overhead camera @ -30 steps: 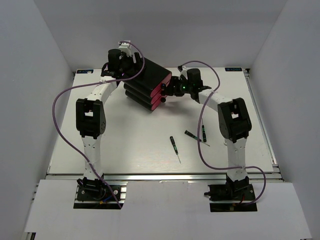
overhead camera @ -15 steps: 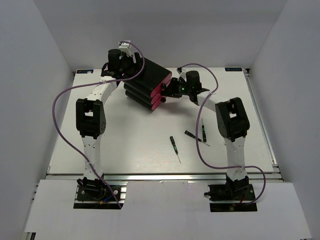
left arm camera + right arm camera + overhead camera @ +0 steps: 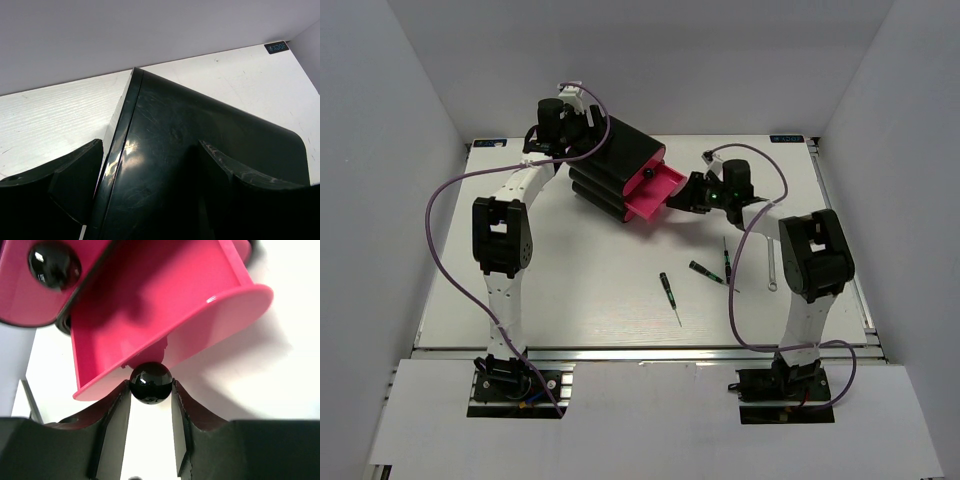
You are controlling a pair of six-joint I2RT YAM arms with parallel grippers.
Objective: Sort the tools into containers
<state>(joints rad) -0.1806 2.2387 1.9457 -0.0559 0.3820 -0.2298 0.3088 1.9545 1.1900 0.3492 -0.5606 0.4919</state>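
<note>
The black casing [image 3: 610,160] with its pink drawers stands at the back of the table. One pink drawer [image 3: 655,192] is pulled out toward the right and looks empty in the right wrist view. My right gripper [image 3: 151,390] is shut on that drawer's round black knob [image 3: 151,382]. A shut drawer's knob [image 3: 54,265] shows beside it. My left gripper [image 3: 565,125] straddles the casing's back [image 3: 190,150], its fingers [image 3: 75,172] pressed on either side. Two small black screwdrivers [image 3: 667,288] [image 3: 704,269], a green-handled one [image 3: 726,262] and a silver wrench [image 3: 773,270] lie on the table.
The right arm's purple cable [image 3: 735,300] loops over the table beside the loose tools. The white enclosure walls [image 3: 410,120] stand close on the left, right and back. The table's front edge [image 3: 640,350] runs just before the arm bases.
My right gripper closed on the drawer knob and drew the pink drawer out to the right. The right arm swung rightward, uncovering the wrench. The left arm stayed put.
</note>
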